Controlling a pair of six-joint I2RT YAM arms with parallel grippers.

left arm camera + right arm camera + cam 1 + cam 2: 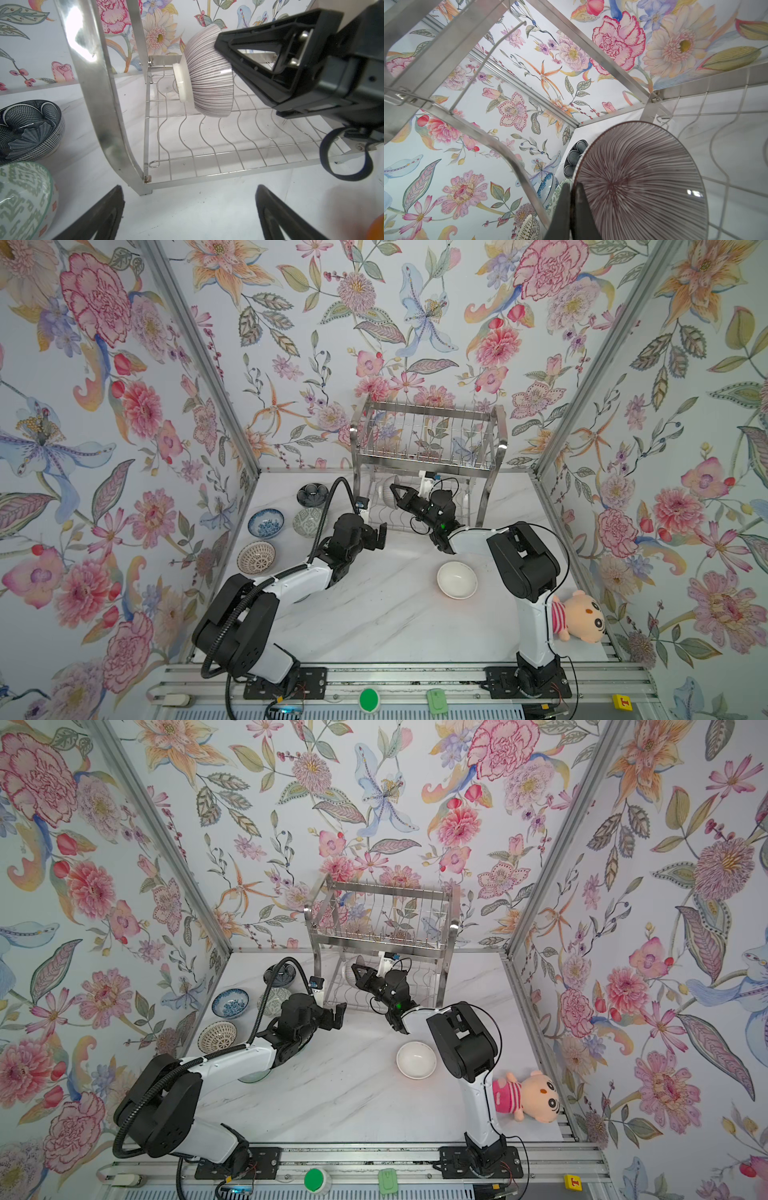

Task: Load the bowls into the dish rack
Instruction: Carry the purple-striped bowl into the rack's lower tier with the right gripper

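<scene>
Bowl (209,79) with stripes is gripped by its rim, on edge, in the tightly closed right pincer (572,193) inside the lower tier of the dish rack (97,83). The left pincer (190,189) is spread wide, empty, just outside the rack.

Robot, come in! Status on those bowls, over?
Right gripper shut on striped bowl, by its rim. Bowl on edge inside dish rack, lower tier. Left gripper open, empty, near rack's front leg. Nothing seen blocking.
</scene>
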